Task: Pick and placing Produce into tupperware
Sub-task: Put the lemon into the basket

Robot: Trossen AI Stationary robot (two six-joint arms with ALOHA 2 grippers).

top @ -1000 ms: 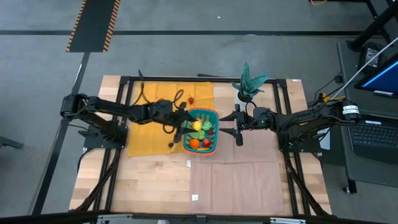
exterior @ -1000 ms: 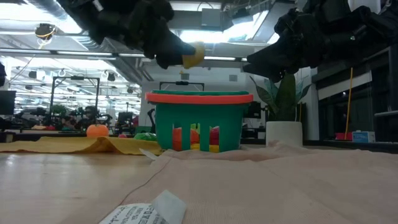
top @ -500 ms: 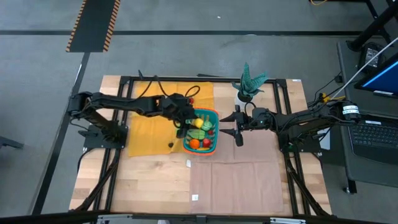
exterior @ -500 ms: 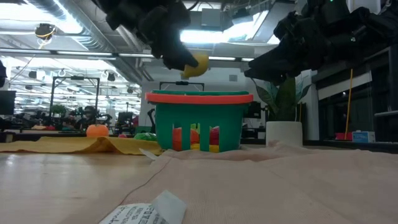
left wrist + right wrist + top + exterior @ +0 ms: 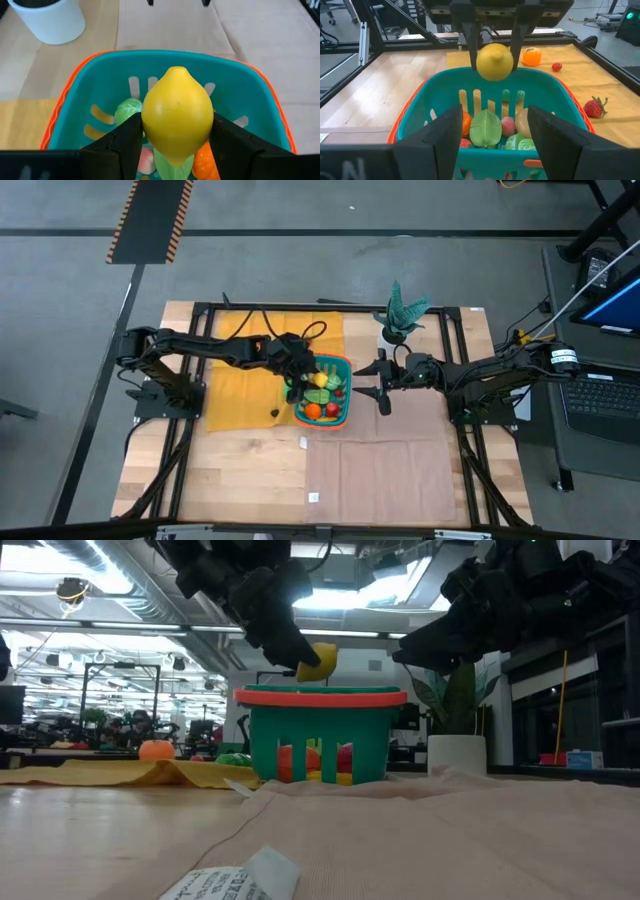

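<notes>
Lemon (image 5: 177, 114) clamped in left tool (image 5: 303, 375) above basket (image 5: 260, 107), produce beneath half hidden; right tool (image 5: 381, 383) spread, empty.

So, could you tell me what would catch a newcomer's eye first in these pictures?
The bright yellow toy lemon, clamped in the left gripper just above the teal slotted plastic basket with the orange rim. The basket already holds red, orange and green toy produce, while the right gripper waits open beside it.
</notes>
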